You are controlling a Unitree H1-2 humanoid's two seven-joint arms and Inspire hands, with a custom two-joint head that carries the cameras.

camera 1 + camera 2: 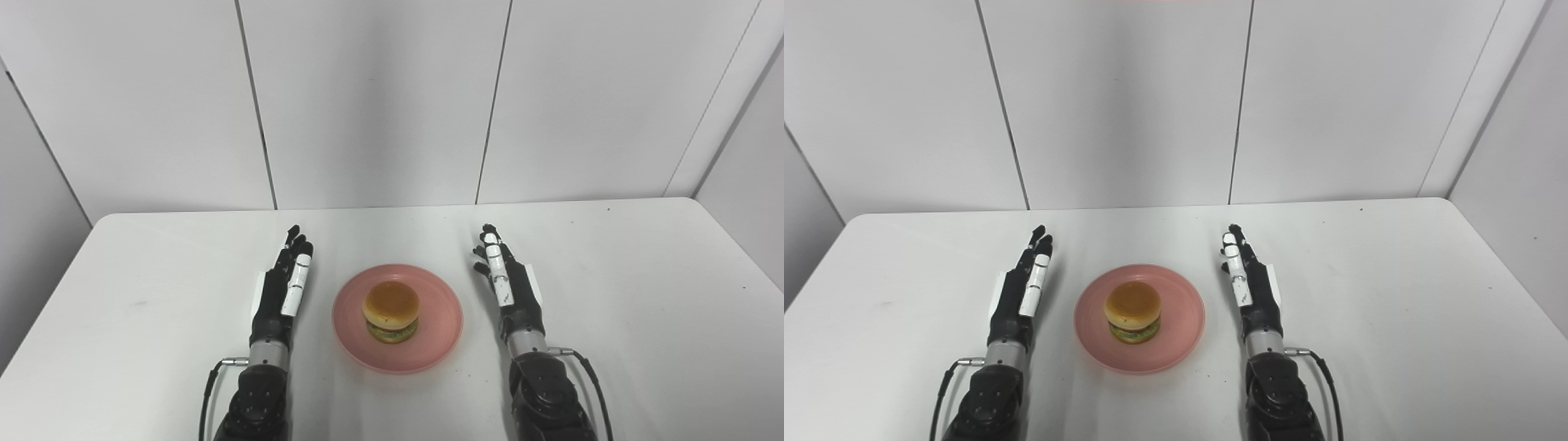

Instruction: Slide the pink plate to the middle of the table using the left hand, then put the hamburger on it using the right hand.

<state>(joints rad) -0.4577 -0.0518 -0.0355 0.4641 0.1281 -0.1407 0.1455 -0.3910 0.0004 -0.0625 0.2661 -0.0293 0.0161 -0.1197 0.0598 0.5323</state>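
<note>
Forearms: both of mine enter from the bottom edge, one on each side of the plate, with cables looping off the wrists.
Left hand (283, 293): at 9 o'clock of the plate, near but not touching it, fingers straight and apart, holding nothing.
Right hand (508, 283): at 3 o'clock of the plate, also apart from it, fingers extended, holding nothing.
Pink plate (441, 334): about mid-table (643, 294), slightly toward me.
Hamburger (391, 312): upright on the plate, close to its centre, bun on top.
Progress: I judge both steps done.
Risk, left: if I swing inward while pulling back, my fingers could nudge the rim and slide the plate off centre.
Risk, right: a similar brush could jolt the plate and tip the stacked hamburger.
Risk, cables: a wrist loop might drag across the table.
</note>
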